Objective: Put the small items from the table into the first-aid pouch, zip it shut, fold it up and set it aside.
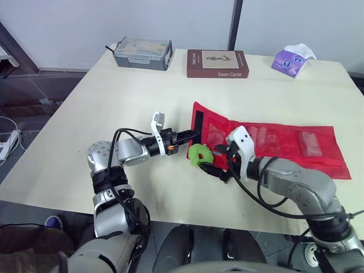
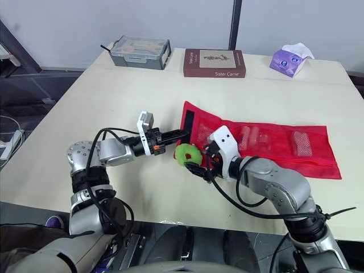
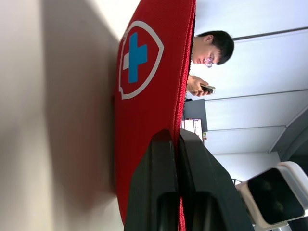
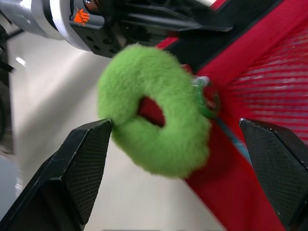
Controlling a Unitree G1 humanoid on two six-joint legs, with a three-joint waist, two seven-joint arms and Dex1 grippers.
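**Item 1: first-aid pouch** [image 1: 273, 142]. It is red and lies unfolded, its left end held up off the tabletop [image 1: 114, 96] by the left claw, with its mesh pockets facing up. Judged to be thin, limp fabric that is light and will sag or slide if you lift it by one corner. Take hold of it on the stiffer bound edge, not on the mesh.

**Item 2: green fluffy ring** [image 1: 200, 154]. It sits at the pouch's near left corner, touching the edge. It appears to be hooked to a small green loop there, though you cannot be sure of that. Judged to be soft, squashy and nearly weightless. Pinch across its body, because the fluff will compress before the grip firms up.

**Item 3: left claw** [image 1: 193, 136]. It is clamped onto the pouch's left edge, by the black strip, with the red fabric nipped between its fingers.

**Item 4: right claw** [image 4: 174, 126]. Its fingers are spread wide, one either side of the ring, and nothing is gripped.

**Item 5: bystanders.** A book [image 1: 217, 63], a grey case [image 1: 142, 53] and a tissue pack [image 1: 292, 60] stand well beyond the pouch's far side. They are not yours to move.
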